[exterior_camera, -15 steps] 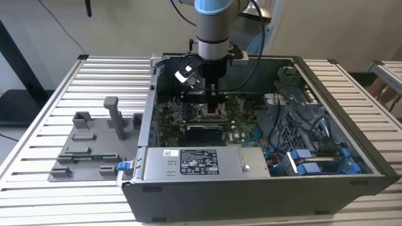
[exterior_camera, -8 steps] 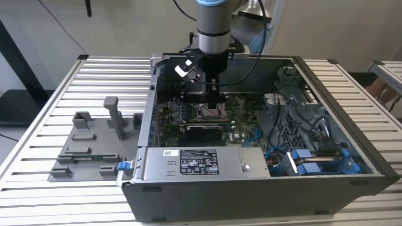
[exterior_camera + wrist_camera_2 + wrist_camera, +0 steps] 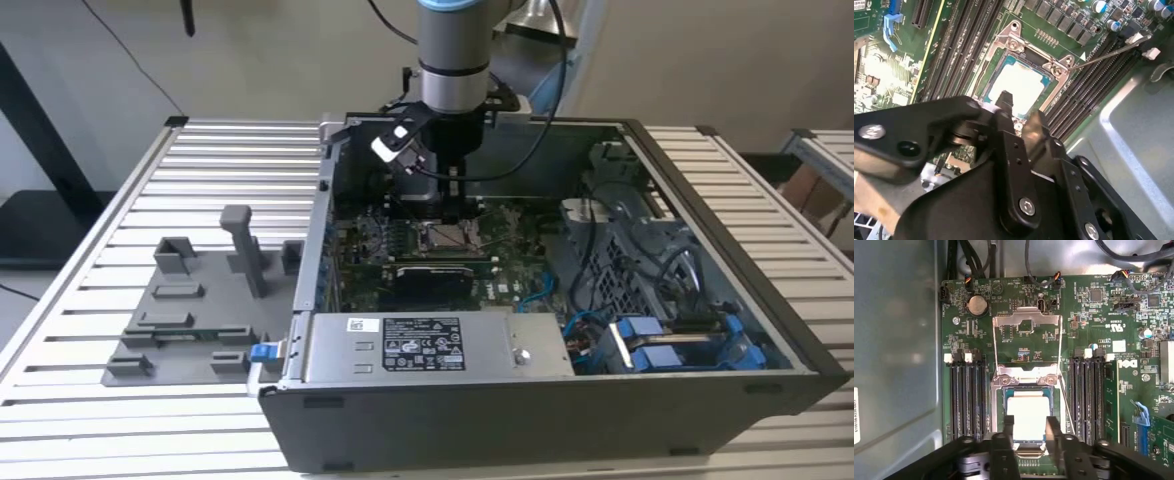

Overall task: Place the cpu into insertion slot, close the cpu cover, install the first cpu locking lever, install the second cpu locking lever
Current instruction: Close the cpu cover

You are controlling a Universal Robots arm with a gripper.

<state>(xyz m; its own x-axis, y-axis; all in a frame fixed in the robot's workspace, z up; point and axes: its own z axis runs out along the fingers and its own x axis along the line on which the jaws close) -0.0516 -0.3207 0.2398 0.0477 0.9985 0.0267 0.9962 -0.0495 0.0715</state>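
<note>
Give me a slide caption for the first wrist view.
Arm's gripper at the cpu lying in the insertion slot, cpu cover open.

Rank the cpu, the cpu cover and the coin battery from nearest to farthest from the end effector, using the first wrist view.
1. cpu, right at the end effector.
2. cpu cover, flipped open, beyond the cpu.
3. coin battery, off the cover's far corner.

The white slatted table (image 3: 160,180) carries two things. An open grey computer case (image 3: 534,420) stands on it, with its walls around and below the gripper (image 3: 447,212). A flat grey plate (image 3: 187,345) with upright blocks (image 3: 238,235) lies beside the case, on the exterior view's left of the gripper.
</note>
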